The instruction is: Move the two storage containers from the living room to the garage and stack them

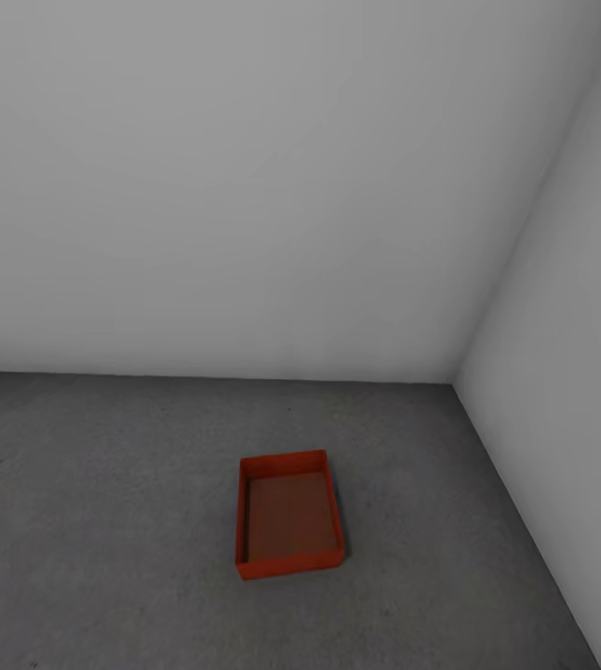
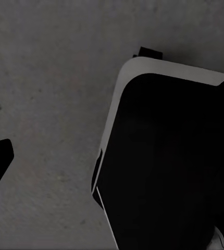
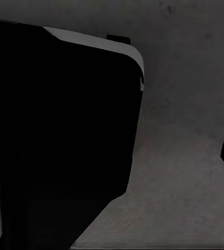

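One storage container (image 1: pixel 290 515) sits open side up on the garage floor (image 1: pixel 105 521), near the wall corner (image 1: pixel 456 377), probably as the base for stacking. Both wrist views look down at concrete beside the robot's dark base (image 2: pixel 169 166); I cannot tell whether either arm's fingers are open or closed.

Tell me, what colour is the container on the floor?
Red-orange; the container shows best in the head view, on the dark grey floor.

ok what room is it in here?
Most likely the garage: a bare corner with plain pale grey walls and a dark grey concrete floor. One red-orange container sits on that floor near the corner, open side up, nothing stacked on it.
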Motion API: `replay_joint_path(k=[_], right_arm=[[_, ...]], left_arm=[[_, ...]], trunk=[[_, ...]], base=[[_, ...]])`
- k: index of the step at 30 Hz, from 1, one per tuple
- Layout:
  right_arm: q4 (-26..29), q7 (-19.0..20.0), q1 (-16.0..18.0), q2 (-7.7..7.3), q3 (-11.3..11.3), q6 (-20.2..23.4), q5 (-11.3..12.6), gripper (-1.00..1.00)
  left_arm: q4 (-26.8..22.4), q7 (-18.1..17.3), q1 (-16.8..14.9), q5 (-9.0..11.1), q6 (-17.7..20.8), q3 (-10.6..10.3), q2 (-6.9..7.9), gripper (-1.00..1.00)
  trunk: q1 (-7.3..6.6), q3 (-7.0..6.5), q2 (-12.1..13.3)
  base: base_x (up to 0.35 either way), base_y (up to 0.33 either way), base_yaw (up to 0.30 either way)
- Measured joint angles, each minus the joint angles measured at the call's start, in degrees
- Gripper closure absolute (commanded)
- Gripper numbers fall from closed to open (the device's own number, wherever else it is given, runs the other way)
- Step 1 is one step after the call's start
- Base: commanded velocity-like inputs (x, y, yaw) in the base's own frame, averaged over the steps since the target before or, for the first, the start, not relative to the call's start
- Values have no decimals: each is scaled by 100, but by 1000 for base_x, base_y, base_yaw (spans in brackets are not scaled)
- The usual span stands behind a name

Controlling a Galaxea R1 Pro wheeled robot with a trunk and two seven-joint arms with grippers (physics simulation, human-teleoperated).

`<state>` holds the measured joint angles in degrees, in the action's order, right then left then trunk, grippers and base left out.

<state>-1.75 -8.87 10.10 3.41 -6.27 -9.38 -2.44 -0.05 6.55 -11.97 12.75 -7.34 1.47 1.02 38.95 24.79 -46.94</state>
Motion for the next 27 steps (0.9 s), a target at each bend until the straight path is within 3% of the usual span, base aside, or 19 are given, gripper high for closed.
replay_joint_path(k=[27], right_arm=[[0,0,-71,-1,-2,12,-2,-100]], left_arm=[[0,-4,68,-9,-8,0,-14,-100]], trunk=[[0,-248,0]], base=[[0,0,0]])
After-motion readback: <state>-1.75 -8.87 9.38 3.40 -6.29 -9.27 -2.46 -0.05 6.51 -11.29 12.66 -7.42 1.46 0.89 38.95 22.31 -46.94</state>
